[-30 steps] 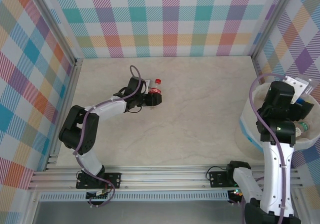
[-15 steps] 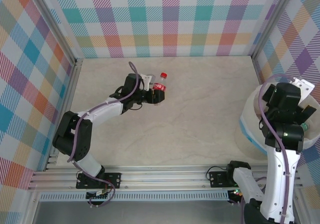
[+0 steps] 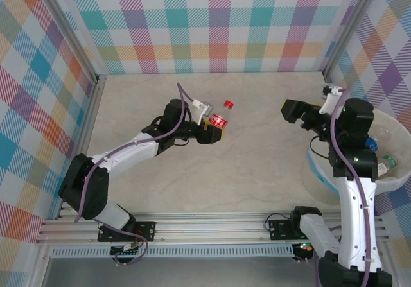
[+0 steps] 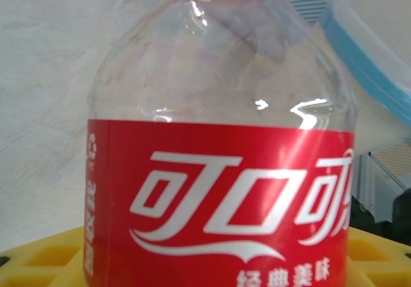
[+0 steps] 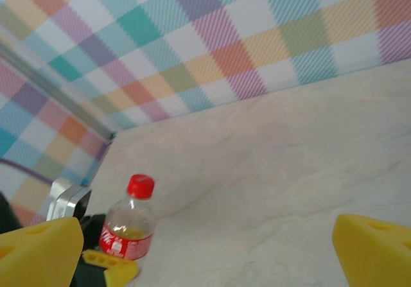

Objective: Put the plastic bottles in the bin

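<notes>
Your left gripper (image 3: pixel 212 127) is pinched on the red-labelled bottle (image 3: pixel 219 119), low on its body. The left wrist view has the yellow pads (image 4: pixel 45 258) at the bottom edge, below the label, and the shoulder and neck rising clear above them. That low hold keeps the bottle upright with its red cap (image 5: pixel 140 185) on top, so it should drop in base first instead of rolling off the pads. The bottle is held over near the middle of the table (image 3: pixel 257 165), towards the far side and well apart from the bin (image 3: pixel 319 171), which stands at the right edge. The base is lifted well off the surface. Your right gripper (image 3: pixel 291 112) hangs over the table just left of the bin with its fingertips (image 5: pixel 38 248) spread wide and nothing between them, facing the bottle across the gap. That looks like a receiving pose, since the bin lies on the right arm's side and is probably a long reach for the left. Other bottles (image 3: pixel 385 166) already lie inside the bin. Bring the bottle rightwards, and don't loosen the left pinch until the right jaws have closed on it or it is over the rim.
</notes>
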`<state>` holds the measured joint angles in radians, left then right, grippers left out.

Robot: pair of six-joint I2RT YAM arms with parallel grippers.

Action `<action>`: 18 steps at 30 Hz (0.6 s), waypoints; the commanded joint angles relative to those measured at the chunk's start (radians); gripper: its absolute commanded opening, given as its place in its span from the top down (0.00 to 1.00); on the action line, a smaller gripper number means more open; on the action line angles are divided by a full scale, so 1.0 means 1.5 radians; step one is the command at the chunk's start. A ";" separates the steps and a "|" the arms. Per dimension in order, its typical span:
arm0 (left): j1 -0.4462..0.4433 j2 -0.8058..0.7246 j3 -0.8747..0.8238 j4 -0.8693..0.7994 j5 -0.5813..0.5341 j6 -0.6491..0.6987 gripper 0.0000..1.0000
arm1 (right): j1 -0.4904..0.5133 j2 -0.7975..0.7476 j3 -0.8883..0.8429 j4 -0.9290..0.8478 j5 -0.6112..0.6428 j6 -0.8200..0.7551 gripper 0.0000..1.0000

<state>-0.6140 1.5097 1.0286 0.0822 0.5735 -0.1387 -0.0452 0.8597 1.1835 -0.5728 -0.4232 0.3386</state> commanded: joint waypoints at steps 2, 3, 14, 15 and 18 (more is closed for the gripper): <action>-0.017 -0.031 -0.003 0.029 0.040 0.030 0.57 | 0.081 0.031 -0.016 0.062 -0.064 0.023 0.01; -0.020 -0.032 -0.002 0.030 0.043 0.030 0.57 | 0.110 0.043 -0.021 0.072 -0.051 0.023 0.00; -0.029 -0.033 0.002 0.045 0.052 0.031 0.57 | 0.274 0.246 0.018 0.138 -0.025 0.024 0.00; -0.030 -0.033 0.002 0.047 0.051 0.031 0.57 | 0.279 0.266 0.021 0.152 -0.035 0.043 0.00; -0.034 -0.031 0.002 0.052 0.048 0.031 0.57 | 0.287 0.316 0.030 0.184 -0.052 0.095 0.01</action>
<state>-0.6487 1.4872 1.0286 0.1116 0.6285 -0.1108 0.3756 1.3033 1.1847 -0.3870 -0.4686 0.4107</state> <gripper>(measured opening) 0.618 0.990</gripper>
